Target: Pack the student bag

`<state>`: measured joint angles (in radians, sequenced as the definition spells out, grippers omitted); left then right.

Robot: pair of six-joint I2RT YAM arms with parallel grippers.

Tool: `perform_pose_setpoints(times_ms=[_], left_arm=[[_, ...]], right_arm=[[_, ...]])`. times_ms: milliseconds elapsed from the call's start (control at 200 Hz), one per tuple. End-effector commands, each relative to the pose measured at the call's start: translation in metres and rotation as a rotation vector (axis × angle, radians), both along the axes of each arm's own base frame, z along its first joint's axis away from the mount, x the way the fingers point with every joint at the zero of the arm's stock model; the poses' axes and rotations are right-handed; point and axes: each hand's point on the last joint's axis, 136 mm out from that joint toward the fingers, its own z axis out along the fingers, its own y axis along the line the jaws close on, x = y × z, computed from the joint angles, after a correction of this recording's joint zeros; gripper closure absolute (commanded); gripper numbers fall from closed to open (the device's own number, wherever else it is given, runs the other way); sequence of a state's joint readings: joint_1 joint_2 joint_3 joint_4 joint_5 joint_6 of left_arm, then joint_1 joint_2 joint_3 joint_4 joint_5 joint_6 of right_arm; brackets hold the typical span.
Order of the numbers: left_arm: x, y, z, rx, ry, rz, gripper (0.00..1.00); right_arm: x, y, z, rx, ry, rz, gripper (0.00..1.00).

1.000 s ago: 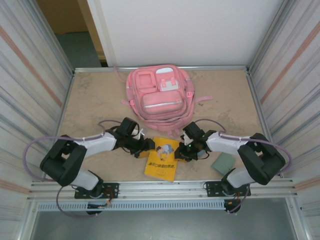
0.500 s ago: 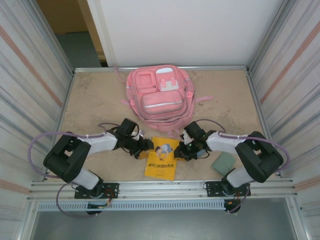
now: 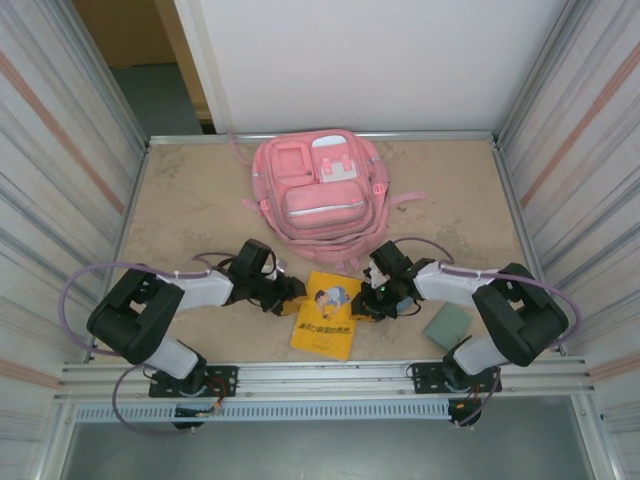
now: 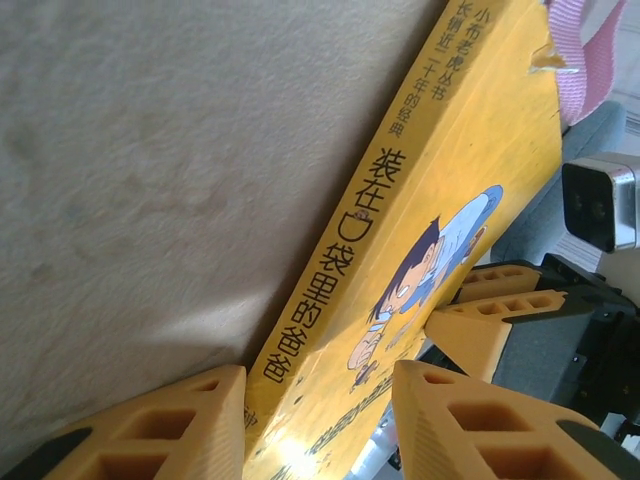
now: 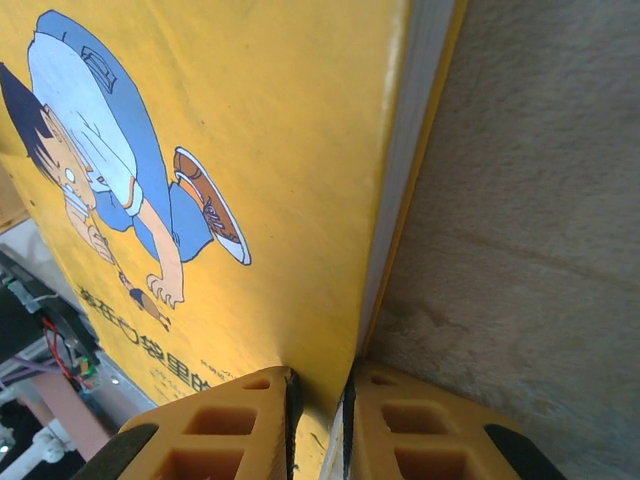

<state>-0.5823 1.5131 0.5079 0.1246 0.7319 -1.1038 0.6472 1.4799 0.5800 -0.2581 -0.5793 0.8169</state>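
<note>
table (image 3: pixel 190 200): beige, kinda mottled top, you've got plenty of bare surface on the left side
far edge, middle: student bag (image 3: pixel 315 185), pink, lying flat with its front pockets facing up
near edge, middle: yellow book (image 3: pixel 325 318), cartoon cover up
near right corner: small grey-green pouch (image 3: pixel 446 327), well apart from your bag

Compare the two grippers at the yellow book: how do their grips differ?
The left gripper straddles the spine of the yellow book with its jaws apart; the right gripper is nearly closed on the page edge. The left gripper comes in from the book's left side, the right gripper from its right. Both work the book's long sides.
</note>
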Motion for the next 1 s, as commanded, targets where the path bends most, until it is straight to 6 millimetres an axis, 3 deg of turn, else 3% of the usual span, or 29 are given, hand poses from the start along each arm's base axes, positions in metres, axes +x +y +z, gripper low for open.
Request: perform_pose_setpoints(times_ms=[0,336,536,611,742,877,997], left_arm=[[-0.024,-0.059,0.089,-0.379,-0.193,-0.298,0.53],[-0.036,-0.052,0.092,-0.351,-0.170,-0.329,0.54],[-0.047,-0.067,0.102,-0.376,-0.161,-0.384,0.57],[-0.047,-0.069,0.099,-0.360,-0.149,-0.386,0.59],[-0.046,-0.065,0.081,-0.268,-0.111,-0.365,0.73],[-0.045,-0.066,0.079,-0.245,-0.104,-0.370,0.75],[-0.045,-0.055,0.072,-0.133,-0.108,-0.369,0.78]], right_arm=[[0.026,0.021,-0.008,0.020,-0.169,0.027,0.83],[0.030,0.024,-0.005,0.040,-0.181,0.027,0.85],[0.029,0.029,-0.004,0.079,-0.175,0.035,0.84],[0.029,0.030,-0.003,0.085,-0.179,0.043,0.83],[0.028,0.030,-0.002,0.093,-0.177,0.049,0.83],[0.025,0.028,-0.002,0.088,-0.182,0.059,0.82],[0.027,0.027,0.003,0.088,-0.200,0.054,0.82]])
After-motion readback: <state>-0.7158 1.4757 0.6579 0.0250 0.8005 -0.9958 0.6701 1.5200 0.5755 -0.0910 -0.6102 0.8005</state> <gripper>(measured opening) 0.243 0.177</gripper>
